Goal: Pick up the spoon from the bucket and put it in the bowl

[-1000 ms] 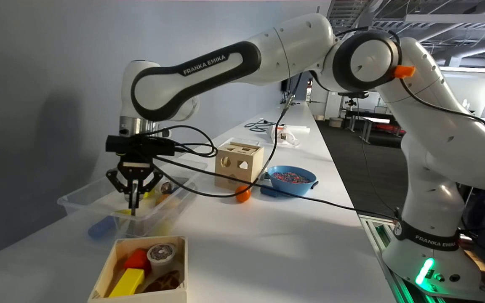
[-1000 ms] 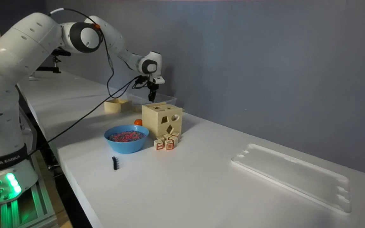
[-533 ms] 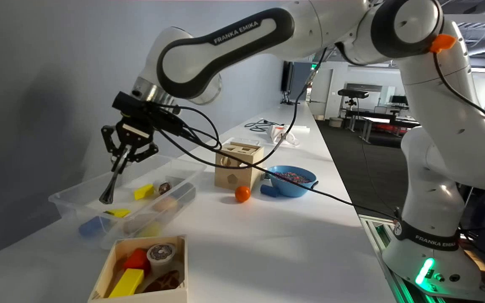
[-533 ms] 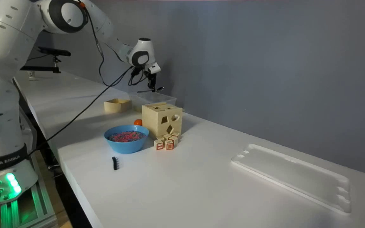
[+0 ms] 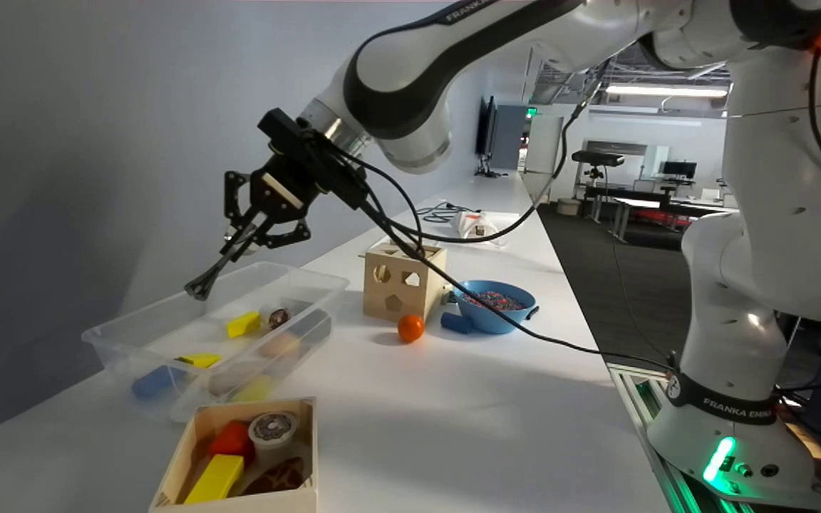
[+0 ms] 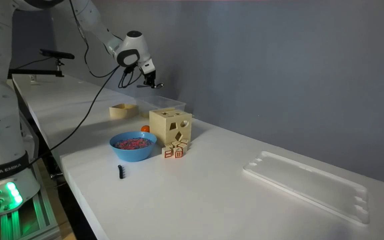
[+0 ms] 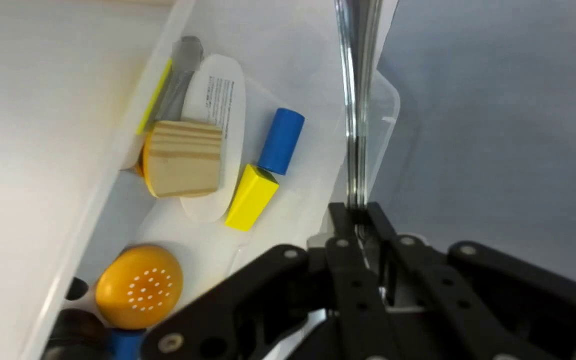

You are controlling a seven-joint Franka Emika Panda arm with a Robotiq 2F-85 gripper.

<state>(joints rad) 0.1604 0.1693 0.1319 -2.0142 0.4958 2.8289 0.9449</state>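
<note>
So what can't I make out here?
Wrist view: one end of the spoon, cut off by the top edge.
Wrist view: printing on the white piece, too small to read.
In an exterior view: part of the clear tub, hidden by the wooden cube.
In an exterior view: grains in the bowl, too small to identify.

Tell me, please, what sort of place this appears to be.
Probably a robotics lab or a workspace in an office: a robot arm marked Franka Emika stands beside a long white table, and a computer monitor shows in the room behind.
</note>
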